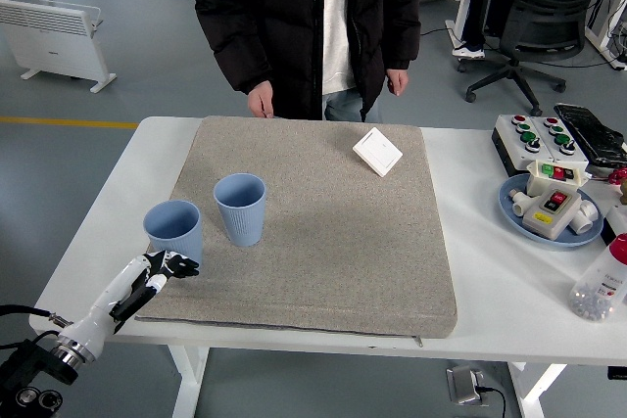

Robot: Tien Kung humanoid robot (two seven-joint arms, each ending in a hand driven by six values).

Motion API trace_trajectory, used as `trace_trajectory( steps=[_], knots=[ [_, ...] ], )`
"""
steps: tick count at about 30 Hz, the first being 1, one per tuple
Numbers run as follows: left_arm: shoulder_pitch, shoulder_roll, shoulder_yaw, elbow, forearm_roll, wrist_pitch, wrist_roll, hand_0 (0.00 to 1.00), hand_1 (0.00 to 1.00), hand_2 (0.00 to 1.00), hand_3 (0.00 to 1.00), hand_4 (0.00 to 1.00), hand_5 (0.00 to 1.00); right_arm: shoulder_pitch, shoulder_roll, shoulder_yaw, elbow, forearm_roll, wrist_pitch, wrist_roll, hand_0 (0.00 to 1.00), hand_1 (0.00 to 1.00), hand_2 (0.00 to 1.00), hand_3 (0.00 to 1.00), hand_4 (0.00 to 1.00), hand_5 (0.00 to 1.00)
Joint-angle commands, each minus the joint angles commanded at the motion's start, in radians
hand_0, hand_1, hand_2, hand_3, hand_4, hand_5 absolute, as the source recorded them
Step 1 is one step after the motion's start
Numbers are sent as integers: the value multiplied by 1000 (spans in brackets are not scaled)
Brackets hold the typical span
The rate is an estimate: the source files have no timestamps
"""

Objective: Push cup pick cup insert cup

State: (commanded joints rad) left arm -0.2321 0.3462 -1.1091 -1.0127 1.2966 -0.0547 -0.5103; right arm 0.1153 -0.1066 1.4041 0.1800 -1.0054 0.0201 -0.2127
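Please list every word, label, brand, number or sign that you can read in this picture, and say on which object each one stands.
No text can be read anywhere in this view.
White card on the grey mat: no print visible.
Two blue cups: plain, no marking.
Button boxes and blue tray at the right: coloured buttons only; any lettering too small to read.
Bottle with red cap: its label too blurred to read.

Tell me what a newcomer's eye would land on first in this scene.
Two blue cups stand upright on the grey mat: the left cup near the mat's left edge, the right cup a little farther in, apart from it. Just below the left cup, the robot's left hand reaches in from the lower left corner, not touching it. A person in a black jacket stands at the table's far side, hands hanging empty.
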Motion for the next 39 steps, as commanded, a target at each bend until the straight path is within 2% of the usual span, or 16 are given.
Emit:
trace_trajectory(
  steps=[6, 14, 28, 39],
  knots=[
    [-33, -15, -10, 40, -11, 0, 0, 690, 654, 628, 604, 587, 998, -1, 0, -2, 0, -1, 0, -1, 784, 713, 771, 587, 155, 532],
    [-68, -22, -9, 84, -3, -3, -4, 689, 655, 627, 602, 586, 998, 0, 1, -6, 0, 1, 0, -2, 784, 712, 772, 587, 155, 532],
    [-135, -36, 15, 152, 7, -5, -17, 689, 656, 626, 601, 586, 998, 1, 1, -10, 0, 1, 0, -3, 784, 712, 769, 587, 154, 533],
    [-196, -47, 36, 236, 12, -5, -31, 687, 656, 623, 599, 586, 998, 2, 1, -12, 0, 1, -1, -4, 783, 712, 770, 586, 155, 533]
  ],
)
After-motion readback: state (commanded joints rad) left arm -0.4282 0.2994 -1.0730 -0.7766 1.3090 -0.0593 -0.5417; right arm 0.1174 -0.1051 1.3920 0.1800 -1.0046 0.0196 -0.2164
